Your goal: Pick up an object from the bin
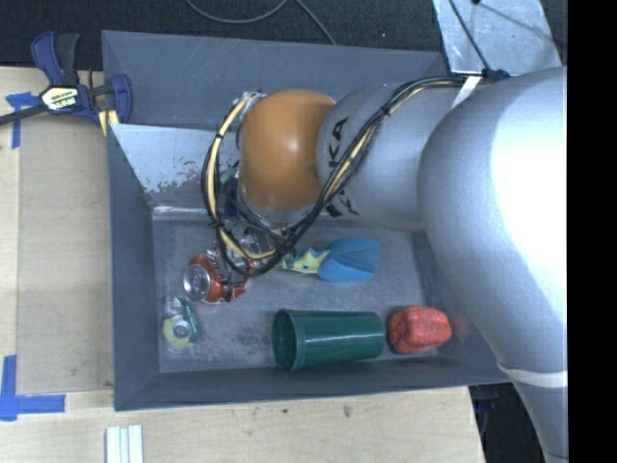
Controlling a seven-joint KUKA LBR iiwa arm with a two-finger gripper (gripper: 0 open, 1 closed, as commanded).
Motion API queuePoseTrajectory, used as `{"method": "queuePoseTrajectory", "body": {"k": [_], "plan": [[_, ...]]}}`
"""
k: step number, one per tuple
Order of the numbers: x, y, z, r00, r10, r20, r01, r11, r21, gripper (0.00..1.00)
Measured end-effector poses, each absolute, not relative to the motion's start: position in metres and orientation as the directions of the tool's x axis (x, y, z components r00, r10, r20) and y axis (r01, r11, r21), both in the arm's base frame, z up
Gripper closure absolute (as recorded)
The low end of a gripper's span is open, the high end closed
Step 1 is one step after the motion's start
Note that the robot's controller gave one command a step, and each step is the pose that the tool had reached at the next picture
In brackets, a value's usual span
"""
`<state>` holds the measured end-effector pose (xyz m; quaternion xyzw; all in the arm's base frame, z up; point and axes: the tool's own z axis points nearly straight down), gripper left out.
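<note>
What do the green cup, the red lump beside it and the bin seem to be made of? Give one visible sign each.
Green cup: probably plastic, smooth, with a soft sheen along its side and an even colour.
Red lump: perhaps foam or painted stone; matt, rough, uneven surface; the look leaves it open.
Bin: metal, grey, dull, with flat folded walls and scuff marks.

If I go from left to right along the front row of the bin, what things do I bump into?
small yellow-green thing → dark green cup lying on its side → red lumpy thing
</note>
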<state>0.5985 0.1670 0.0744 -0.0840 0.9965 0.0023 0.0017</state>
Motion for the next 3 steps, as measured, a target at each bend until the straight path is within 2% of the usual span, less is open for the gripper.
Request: {"method": "queuePoseTrajectory", "body": {"k": [1, 2, 3], "plan": [[0.598, 0.167, 0.074, -0.986, -0.167, -0.004, -0.167, 0.986, 0.004, 1.0], [0.59, 0.161, 0.111, -0.986, -0.166, 0.002, -0.166, 0.986, 0.003, 1.0], [0.59, 0.164, 0.238, -0.981, -0.193, -0.007, -0.193, 0.981, 0.005, 1.0]]}}
